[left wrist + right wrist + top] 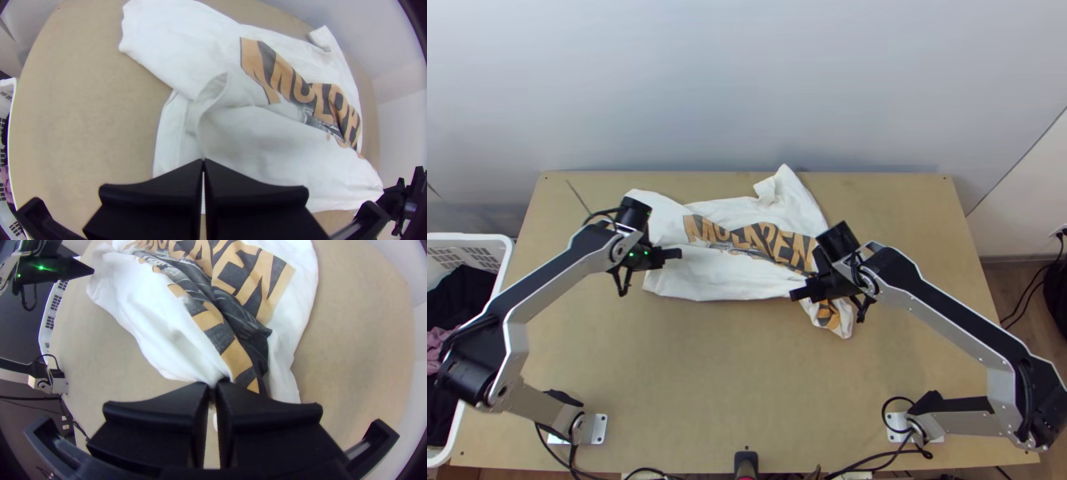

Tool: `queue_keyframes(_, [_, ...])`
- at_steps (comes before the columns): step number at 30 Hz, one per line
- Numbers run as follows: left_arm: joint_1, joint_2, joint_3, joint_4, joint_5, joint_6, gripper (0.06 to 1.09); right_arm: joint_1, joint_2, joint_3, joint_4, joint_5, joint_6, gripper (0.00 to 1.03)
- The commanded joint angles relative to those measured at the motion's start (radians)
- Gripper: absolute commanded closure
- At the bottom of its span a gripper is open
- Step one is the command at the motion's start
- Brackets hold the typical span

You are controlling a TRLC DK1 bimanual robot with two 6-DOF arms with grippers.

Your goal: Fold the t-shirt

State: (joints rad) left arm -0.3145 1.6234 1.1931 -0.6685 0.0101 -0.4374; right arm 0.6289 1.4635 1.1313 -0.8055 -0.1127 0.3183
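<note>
The white t-shirt with its orange and black print lies bunched and creased across the table, a smooth flap stretching between the two grippers. My left gripper is at the shirt's left part; in the left wrist view this gripper is shut, with creases of the shirt running to its tips. At the near right part is my right gripper. The right wrist view has this gripper shut on the shirt beside the print. Some cloth lies hidden under the right gripper.
Bare wooden table lies between the arms' bases and the shirt. A white basket with dark and pink cloth stands past the table's left edge. Behind the table rises a pale wall.
</note>
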Motion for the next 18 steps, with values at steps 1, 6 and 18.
queue_keyframes(1, [0.025,-0.108,-0.007,-0.048,-0.002,0.002,1.05,-0.012,-0.022,0.01,0.002,0.001,-0.002,1.0])
queue_keyframes(6, [0.034,-0.12,-0.004,-0.068,-0.002,0.002,1.05,-0.017,-0.031,0.008,0.002,0.001,-0.002,1.0])
queue_keyframes(18, [0.123,-0.221,0.068,-0.19,0.007,0.025,1.05,-0.02,-0.097,-0.008,-0.003,-0.01,0.001,1.0])
